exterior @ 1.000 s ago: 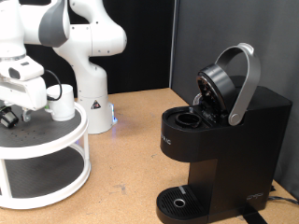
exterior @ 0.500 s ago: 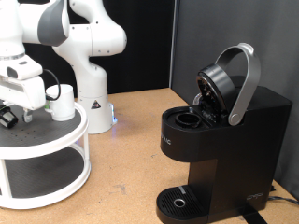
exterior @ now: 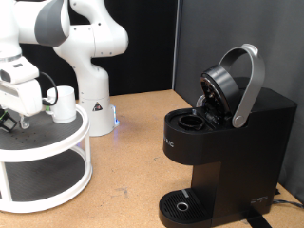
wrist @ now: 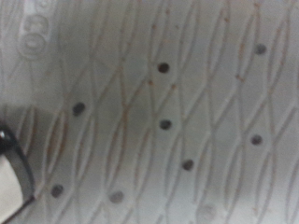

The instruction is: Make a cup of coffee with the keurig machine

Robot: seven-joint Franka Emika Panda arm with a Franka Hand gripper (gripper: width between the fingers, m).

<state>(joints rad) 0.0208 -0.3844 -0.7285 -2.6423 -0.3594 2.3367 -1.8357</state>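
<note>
So the gripper (exterior: 11, 116) is down at the far left edge of the exterior view, hanging just over the top shelf of a white round two-tier stand (exterior: 57, 142). Honestly can't tell if the fingers are spread or closed; the one I can see is light and silvery, with something dark beside it at the frame edge. The wrist view doesn't help much either: it's basically all grey patterned mat (wrist: 168, 112) with wavy lines and little dark dots, plus a sliver of one finger (wrist: 11, 177) poking in at the corner. No object between the fingers there that I can see.

The cup (exterior: 64, 103) sits upright on that same top shelf, just beside the hand on the exterior view's right. It looks very close to the white wrist body, maybe touching, but I can't say for sure from this angle.

The white arm (exterior: 66, 28) loops up and back behind the stand, with its base (exterior: 95, 104) planted on the tan table (exterior: 133, 152) near the cup.

The keurig machine (exterior: 223, 142) is well apart from all that, over on the exterior view's right half. Its lid (exterior: 228, 85) is flipped up with the silver-grey handle arching over it, so the pod chamber is open, and the round drip base (exterior: 182, 205) at the bottom has nothing standing on it.
</note>
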